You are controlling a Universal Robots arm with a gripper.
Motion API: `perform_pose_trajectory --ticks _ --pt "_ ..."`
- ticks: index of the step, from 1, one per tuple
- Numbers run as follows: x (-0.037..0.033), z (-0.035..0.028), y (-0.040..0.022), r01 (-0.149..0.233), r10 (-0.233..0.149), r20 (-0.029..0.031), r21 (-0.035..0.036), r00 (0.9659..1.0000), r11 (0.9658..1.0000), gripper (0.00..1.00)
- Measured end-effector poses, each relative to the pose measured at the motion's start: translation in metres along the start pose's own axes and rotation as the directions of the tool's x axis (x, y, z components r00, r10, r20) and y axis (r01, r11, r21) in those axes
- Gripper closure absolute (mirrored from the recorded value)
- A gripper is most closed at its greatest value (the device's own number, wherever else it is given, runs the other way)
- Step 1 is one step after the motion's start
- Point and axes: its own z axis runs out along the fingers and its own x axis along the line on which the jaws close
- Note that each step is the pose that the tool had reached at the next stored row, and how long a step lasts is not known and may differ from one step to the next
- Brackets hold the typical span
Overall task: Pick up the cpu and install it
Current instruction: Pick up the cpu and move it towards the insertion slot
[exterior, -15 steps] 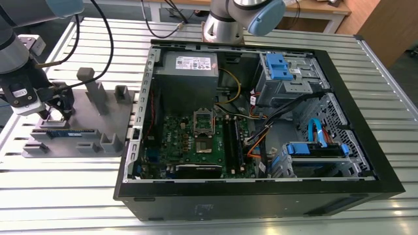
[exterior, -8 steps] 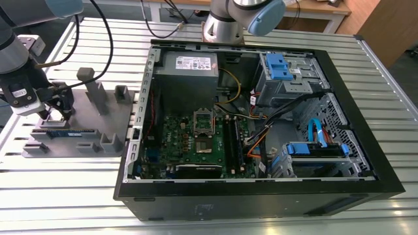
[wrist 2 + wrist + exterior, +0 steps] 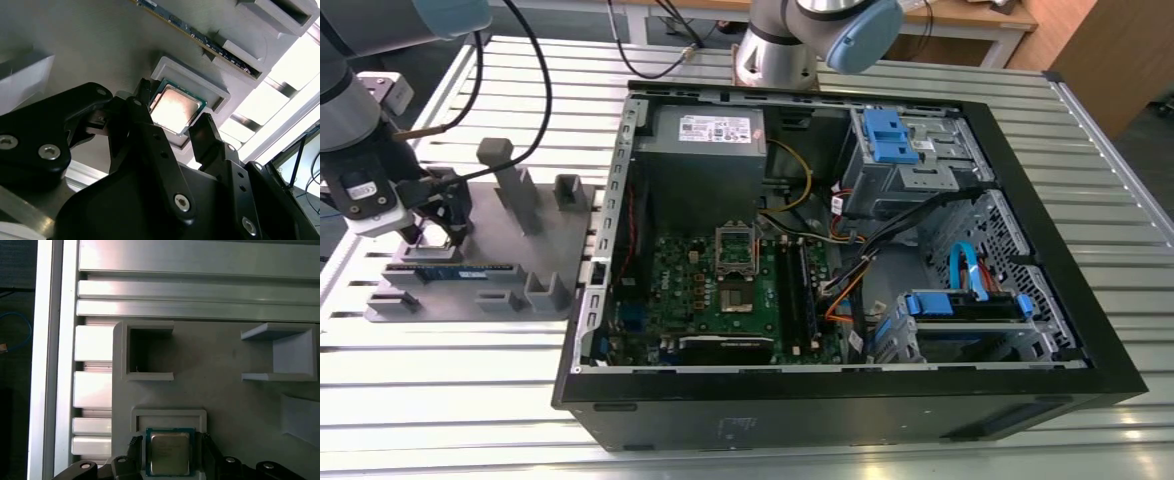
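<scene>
The cpu (image 3: 176,107) (image 3: 170,454), a small square chip with a silvery top and a thin green edge, sits at its grey pocket holder (image 3: 169,415) on the fixture plate (image 3: 534,250). My gripper (image 3: 434,238) (image 3: 172,110) (image 3: 170,450) is down over it at the exterior view's left. The black fingers (image 3: 142,97) stand open at two opposite edges of the chip, not shut on it. Inside the open computer case, the motherboard socket (image 3: 738,297) lies bare with its metal frame (image 3: 736,243) flipped up.
A blue-green memory stick (image 3: 460,270) (image 3: 200,37) lies in a slot on the plate beside the cpu holder. Grey upright posts (image 3: 507,185) stand on the plate near the gripper. The black case wall (image 3: 854,400) and cables (image 3: 854,250) surround the motherboard.
</scene>
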Motion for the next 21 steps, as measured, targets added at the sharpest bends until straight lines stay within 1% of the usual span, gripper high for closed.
perform_pose_trajectory --ticks 3,21 --pt "0.0 0.0 0.0 0.005 -0.005 -0.0002 -0.0001 1.0 1.0 0.41" --pt "0.0 -0.0011 0.0001 0.005 -0.005 -0.0002 0.0 1.0 1.0 0.41"
